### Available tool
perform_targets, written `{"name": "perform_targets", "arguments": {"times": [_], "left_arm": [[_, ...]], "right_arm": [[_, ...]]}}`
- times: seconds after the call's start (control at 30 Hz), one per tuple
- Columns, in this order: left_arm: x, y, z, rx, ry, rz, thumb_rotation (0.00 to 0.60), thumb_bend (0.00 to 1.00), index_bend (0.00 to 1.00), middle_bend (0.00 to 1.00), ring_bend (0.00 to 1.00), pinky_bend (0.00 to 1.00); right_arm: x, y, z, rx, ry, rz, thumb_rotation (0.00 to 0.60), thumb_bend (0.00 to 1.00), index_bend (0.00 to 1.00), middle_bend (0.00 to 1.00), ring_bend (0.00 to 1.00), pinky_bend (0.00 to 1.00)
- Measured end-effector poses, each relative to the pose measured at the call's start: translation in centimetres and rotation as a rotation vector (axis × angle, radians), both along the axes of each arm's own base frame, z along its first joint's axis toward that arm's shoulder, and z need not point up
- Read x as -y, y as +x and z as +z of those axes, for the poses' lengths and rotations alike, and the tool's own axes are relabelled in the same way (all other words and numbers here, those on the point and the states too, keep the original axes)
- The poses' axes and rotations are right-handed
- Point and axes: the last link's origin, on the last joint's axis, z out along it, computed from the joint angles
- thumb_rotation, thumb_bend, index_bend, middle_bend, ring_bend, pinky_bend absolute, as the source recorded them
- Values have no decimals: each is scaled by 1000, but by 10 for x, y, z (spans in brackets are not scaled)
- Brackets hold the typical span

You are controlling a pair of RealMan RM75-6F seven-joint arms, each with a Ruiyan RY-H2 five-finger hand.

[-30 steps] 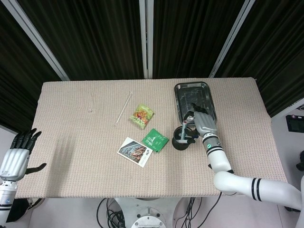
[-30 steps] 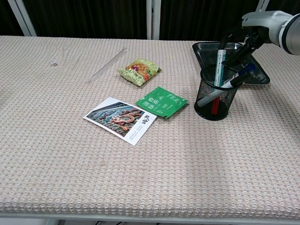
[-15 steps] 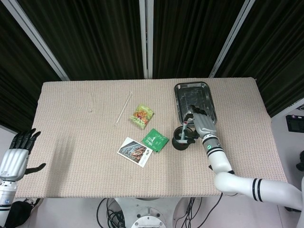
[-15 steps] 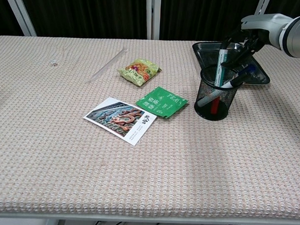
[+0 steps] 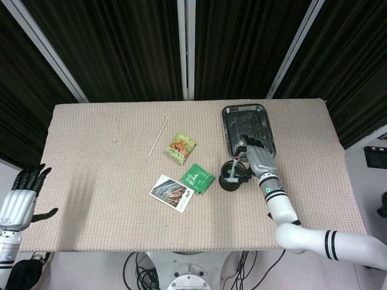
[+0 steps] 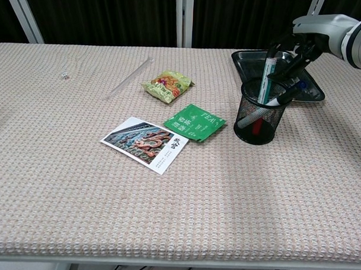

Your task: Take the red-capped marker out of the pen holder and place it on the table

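Chest view: red-capped marker (image 6: 265,79) upright in pen holder (image 6: 262,117)

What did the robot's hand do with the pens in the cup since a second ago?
The right hand pinches the upright marker at its top and has lifted it a little in the pen holder, which has not moved. The marker's lower end is still inside. The left hand stays open off the table's edge. The postcard, tea packet and snack bag lie as before.

Red-capped marker (image 6: 259,122) stands cap-down, tilted, inside the black mesh pen holder (image 6: 262,113) on the table
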Motion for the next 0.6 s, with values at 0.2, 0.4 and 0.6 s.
{"name": "perform_targets", "arguments": {"times": [0.2,0.4,0.6], "left_arm": [[0,0,0,1,-1,0,600,98,84,0,0,0],[0,0,0,2,-1,1,600,97,84,0,0,0],[1,1,1,2,2,-1,600,98,84,0,0,0]], "right_arm": [[-4,3,5,15,-8,17,600,335,649,86,0,0],[-8,7,13,28,-31,36,600,354,726,126,0,0],[-12,11,19,43,-34,48,600,362,744,127,0,0]]}}
